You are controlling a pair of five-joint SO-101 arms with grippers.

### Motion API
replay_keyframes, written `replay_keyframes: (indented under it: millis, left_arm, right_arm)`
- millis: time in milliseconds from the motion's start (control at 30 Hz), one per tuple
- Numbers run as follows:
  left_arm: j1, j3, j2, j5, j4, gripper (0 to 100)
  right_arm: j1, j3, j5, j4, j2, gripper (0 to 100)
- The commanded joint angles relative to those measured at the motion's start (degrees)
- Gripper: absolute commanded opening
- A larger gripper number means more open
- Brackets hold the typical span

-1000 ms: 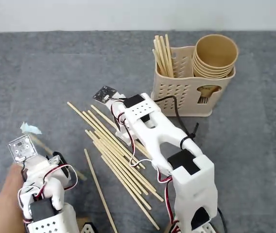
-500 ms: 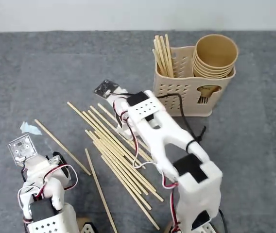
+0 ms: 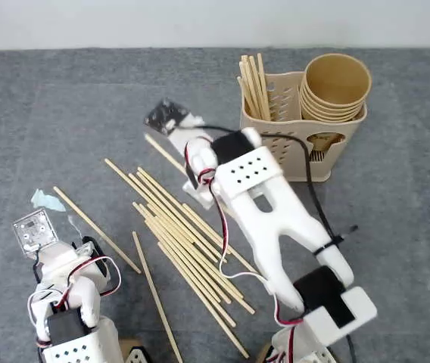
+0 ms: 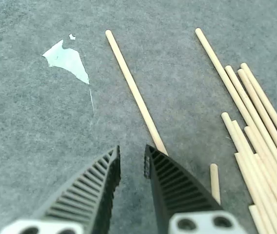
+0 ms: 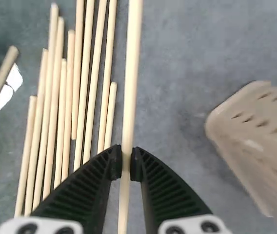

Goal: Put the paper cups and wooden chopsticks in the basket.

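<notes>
1. The left gripper [image 4: 132,152] has its fingers slightly parted with nothing between them. A torn paper scrap [image 4: 68,58] lies ahead of the fingertips, off to one side. It is not a task item.
2. A single chopstick [image 4: 134,92] lies on the grey mat [image 4: 26,126]. Its near end is just at one fingertip and it runs away ahead. I judge it light, stiff and round, so likely to roll. A pinch near mid-length should keep it level.
3. The loose pile of chopsticks [image 4: 255,131] lies beyond that same finger, side by side and touching. Neighbours crowd each stick, so an outer one looks easiest to take.
4. The right gripper [image 5: 122,155] has its fingers clenched on the held chopstick [image 5: 131,73], which runs straight out past the fingertips. The long free part may swing or slip.
5. The basket [image 3: 291,151] is near, to one side of the right fingers. Its narrow compartment has upright chopsticks [image 3: 254,83] and its wide one has stacked paper cups [image 3: 338,83]. The basket wall and the standing sticks block a low approach.
</notes>
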State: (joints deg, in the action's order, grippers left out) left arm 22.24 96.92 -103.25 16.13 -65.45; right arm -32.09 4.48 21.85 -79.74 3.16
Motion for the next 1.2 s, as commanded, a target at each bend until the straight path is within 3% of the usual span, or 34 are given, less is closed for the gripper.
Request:
replay_keyframes:
  millis: [0,233,400,633,900,1167]
  left_arm:
    - [0.18,-0.40,-0.44,-0.18,1.05,8]
    - [0.18,-0.40,-0.44,-0.18,1.05,8]
    - [0.18,-0.40,-0.44,-0.18,1.05,8]
    - [0.18,-0.40,-0.44,-0.18,1.05,8]
    - [0.18,-0.40,-0.44,-0.18,1.05,8]
    - [0.18,-0.40,-0.44,-0.18,1.05,8]
  right_arm:
    - [0.84,13.36,1.58,-6.11,-4.62,1.0]
    - [1.10,38.42,6.33,-12.53,-4.53,1.0]
    - [3.21,48.88,7.65,-7.87,-4.53,1.0]
    - [8.66,50.81,7.30,3.38,-4.97,1.0]
    - [15.87,50.55,-9.23,7.69,-4.62,1.0]
    - [16.57,47.21,-10.73,7.08,-5.76,1.0]
